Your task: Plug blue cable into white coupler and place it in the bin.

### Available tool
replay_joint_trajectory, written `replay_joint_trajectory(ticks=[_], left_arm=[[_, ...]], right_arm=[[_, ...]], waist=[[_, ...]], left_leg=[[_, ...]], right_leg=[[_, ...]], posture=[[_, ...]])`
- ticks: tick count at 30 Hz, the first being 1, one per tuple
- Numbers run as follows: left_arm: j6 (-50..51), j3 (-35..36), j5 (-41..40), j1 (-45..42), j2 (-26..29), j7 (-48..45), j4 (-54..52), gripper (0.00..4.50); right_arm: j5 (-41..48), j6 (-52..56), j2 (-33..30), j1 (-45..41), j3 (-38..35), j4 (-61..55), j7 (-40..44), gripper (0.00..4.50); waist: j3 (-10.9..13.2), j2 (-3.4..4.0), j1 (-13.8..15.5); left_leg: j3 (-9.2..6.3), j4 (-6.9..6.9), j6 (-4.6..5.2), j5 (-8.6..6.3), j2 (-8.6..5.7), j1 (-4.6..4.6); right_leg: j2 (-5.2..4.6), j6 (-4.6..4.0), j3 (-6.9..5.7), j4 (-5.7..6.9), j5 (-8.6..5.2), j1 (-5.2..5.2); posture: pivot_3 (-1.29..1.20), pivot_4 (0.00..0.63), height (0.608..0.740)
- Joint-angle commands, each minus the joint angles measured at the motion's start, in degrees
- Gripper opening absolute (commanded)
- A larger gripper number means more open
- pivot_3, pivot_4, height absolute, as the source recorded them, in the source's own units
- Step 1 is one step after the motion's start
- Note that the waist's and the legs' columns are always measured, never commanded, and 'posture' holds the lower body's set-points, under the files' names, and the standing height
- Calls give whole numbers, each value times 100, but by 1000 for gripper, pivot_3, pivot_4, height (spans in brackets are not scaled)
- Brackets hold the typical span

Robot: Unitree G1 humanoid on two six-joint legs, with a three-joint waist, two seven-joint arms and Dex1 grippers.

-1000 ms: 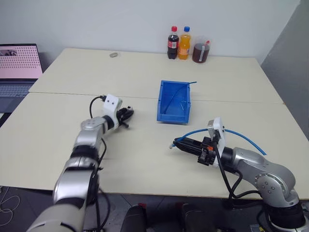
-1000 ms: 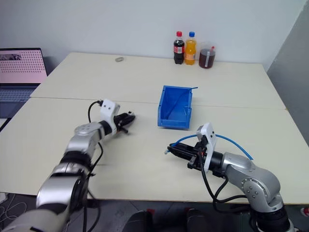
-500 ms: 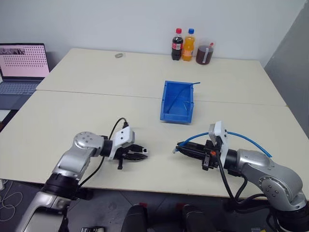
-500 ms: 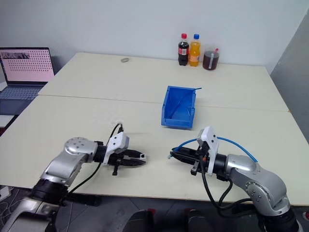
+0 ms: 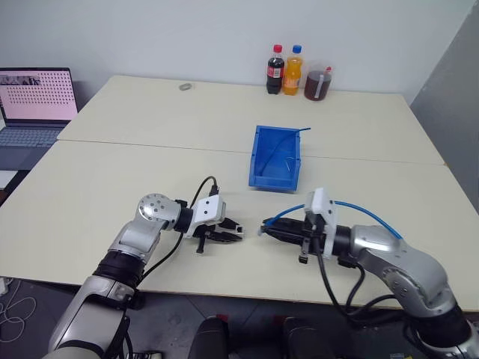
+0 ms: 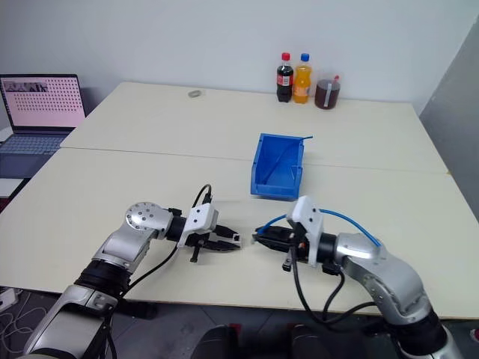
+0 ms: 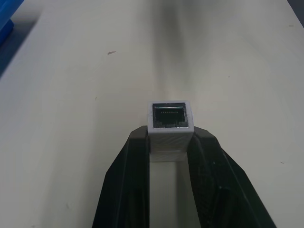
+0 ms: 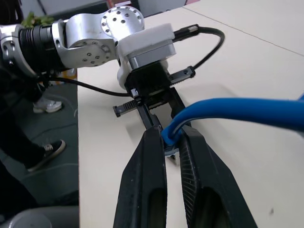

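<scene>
My left gripper [image 5: 235, 227] is shut on the white coupler [image 7: 170, 118], a small white block whose dark socket faces away from the fingers [image 7: 137, 147]. Just above the table's near edge it points right, toward my right gripper [image 5: 266, 229]. The right gripper is shut on the blue cable [image 5: 367, 212] close to its plug end, which sits pinched between the fingers [image 8: 153, 142]. The cable arcs back over the right wrist. A short gap separates plug and coupler. The blue bin [image 5: 273, 183] stands beyond both grippers near the table's middle.
Two drink bottles [image 5: 275, 69] and a dark jar [image 5: 315, 82] stand at the far edge, with a small round object [image 5: 183, 87] to their left. A laptop [image 5: 34, 105] sits far left. A person's shoes [image 8: 45, 152] show beside the table.
The left arm has swung back to the near edge and turned to point right at the right gripper. The right gripper has edged left, so the gap between them is narrower.
</scene>
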Motion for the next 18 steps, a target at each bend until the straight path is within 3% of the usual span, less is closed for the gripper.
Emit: replay_joint_trajectory(ticks=[1,8,18], left_arm=[[1,-307,296,70,-45,-67,119,791],[120,-362,329,29,-47,-99,84,791],[262,-365,347,68,-40,-70,-44,791]], right_arm=[[-425,-310,197,-359,341,343,115,108],[-1339,-642,557,-1019,1025,1243,185,108],[-1953,-786,597,-1063,1237,1511,301,108]], waist=[[-1,1,7],[-8,5,13],[-17,12,15]], left_leg=[[0,0,0,0,0,0],[0,2,0,0,-1,-1],[1,2,0,0,-1,0]], right_leg=[[0,-1,0,-1,1,0],[0,-4,-1,1,2,-1],[0,-6,-1,1,3,0]], posture=[[0,150,740],[0,150,740],[0,150,740]])
